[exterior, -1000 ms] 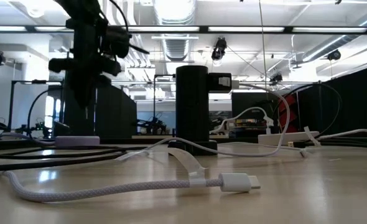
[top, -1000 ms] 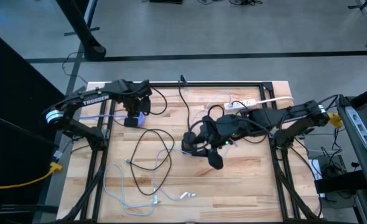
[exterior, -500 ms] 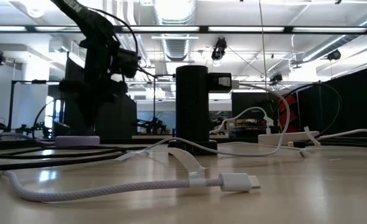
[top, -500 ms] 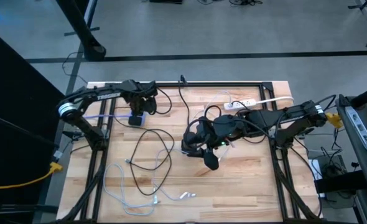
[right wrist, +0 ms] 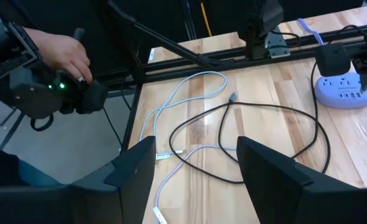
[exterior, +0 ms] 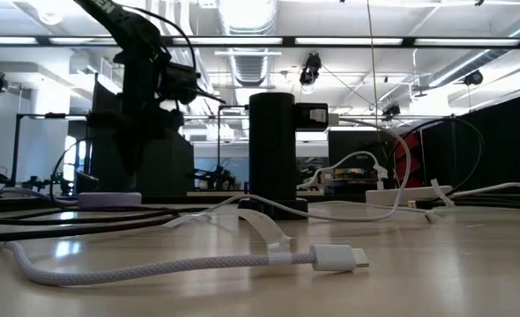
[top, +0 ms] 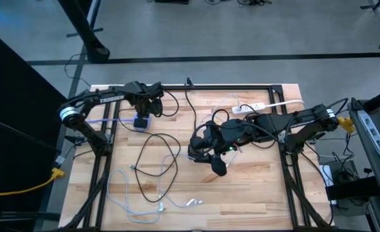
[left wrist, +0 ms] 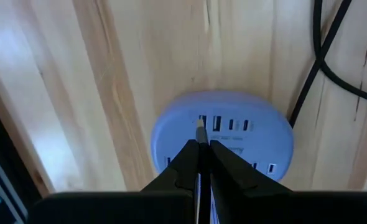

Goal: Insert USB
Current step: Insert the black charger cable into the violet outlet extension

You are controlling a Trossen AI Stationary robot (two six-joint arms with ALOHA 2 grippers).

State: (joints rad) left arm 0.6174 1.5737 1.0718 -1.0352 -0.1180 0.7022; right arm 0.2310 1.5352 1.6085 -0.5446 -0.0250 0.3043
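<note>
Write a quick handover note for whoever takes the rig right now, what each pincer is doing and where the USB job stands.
Left pincer: shut on the USB plug, poised directly over the lavender charging hub near the table's far left corner, plug tip at the hub's row of ports.
Right pincer: open, holding nothing, waiting near mid-table.
Done: plug picked up and lined up with the ports.
Left: push the plug in; the pictures do not show it seated yet. Then release.
Note: a black cable and white cables lie loose on the table; a person's hand shows beyond the table edge.
</note>
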